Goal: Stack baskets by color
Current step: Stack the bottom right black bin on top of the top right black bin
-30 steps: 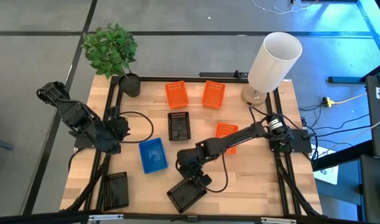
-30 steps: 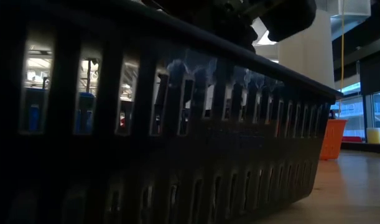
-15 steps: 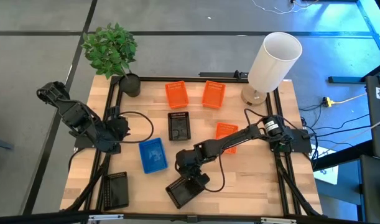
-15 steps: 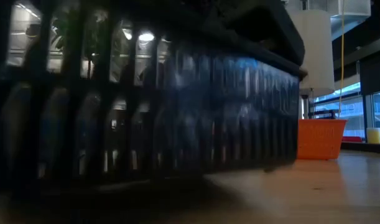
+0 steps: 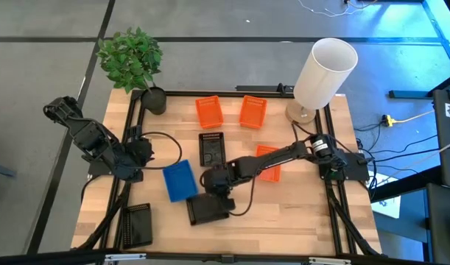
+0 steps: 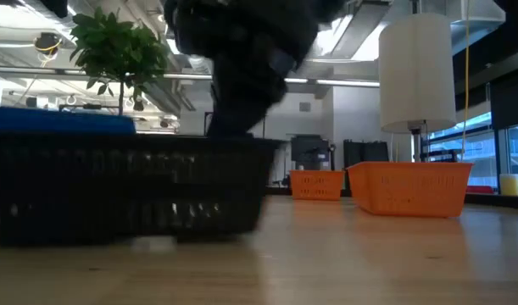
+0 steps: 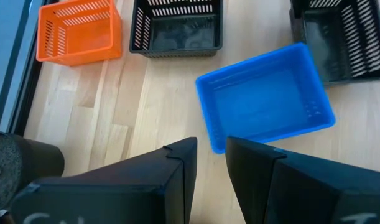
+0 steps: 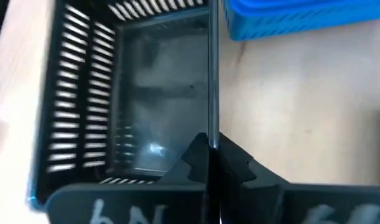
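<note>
My right gripper (image 5: 213, 185) is shut on a black basket (image 5: 208, 210) at the table's near middle, right beside the blue basket (image 5: 179, 180). The low view shows this black basket (image 6: 123, 191) low at the table top, with the blue basket (image 6: 59, 121) behind it. A second black basket (image 5: 212, 149) sits at the centre and a third (image 5: 138, 224) at the near left. Two orange baskets (image 5: 208, 112) (image 5: 252, 112) stand at the far side, and a third (image 5: 269, 163) sits right of centre. My left gripper (image 7: 211, 146) waits open above the table's left side. My right gripper pinches the black basket's far long wall (image 8: 211, 118) near its right end, one finger inside the basket and one outside. The fingers (image 8: 230, 158) slant down from above and the table's right, lying along the wall. The basket sits level, open side up, at the table top.
A potted plant (image 5: 155, 99) stands at the far left corner and a white lamp (image 5: 322, 70) at the far right. A black frame (image 5: 335, 213) runs along the table's sides. Bare wood lies at the near right (image 5: 283, 213).
My right gripper has rolled and gone toward the table's far left, toward the blue basket. The black basket has come along with it, sliding away from the near edge and turning from a diagonal lie to squarer with the table, now next to the blue basket.
</note>
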`<action>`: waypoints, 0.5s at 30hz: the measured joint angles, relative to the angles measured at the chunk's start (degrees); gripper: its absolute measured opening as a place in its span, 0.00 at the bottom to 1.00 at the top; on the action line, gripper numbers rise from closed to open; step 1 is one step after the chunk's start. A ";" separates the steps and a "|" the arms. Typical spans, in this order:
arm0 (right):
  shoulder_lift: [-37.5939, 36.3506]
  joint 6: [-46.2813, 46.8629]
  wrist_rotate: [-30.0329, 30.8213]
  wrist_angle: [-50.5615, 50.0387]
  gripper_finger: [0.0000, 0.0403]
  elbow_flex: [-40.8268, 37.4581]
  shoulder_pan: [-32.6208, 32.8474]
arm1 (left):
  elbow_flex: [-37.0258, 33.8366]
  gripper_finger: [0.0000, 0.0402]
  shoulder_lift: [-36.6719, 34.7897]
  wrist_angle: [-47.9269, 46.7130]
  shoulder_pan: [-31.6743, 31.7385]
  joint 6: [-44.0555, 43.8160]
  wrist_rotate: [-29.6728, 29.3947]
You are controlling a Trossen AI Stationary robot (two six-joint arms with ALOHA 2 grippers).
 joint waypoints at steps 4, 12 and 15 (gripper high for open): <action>0.00 2.81 0.41 -6.22 0.01 5.20 0.08 | 0.00 0.19 0.01 0.00 0.00 1.53 0.01; -0.04 5.51 0.29 -14.57 0.00 12.47 0.61 | 0.00 0.19 0.00 0.00 0.00 3.19 0.01; -0.04 10.71 2.39 -17.73 0.00 14.88 0.55 | 0.00 0.19 0.00 -0.01 -0.01 2.90 0.01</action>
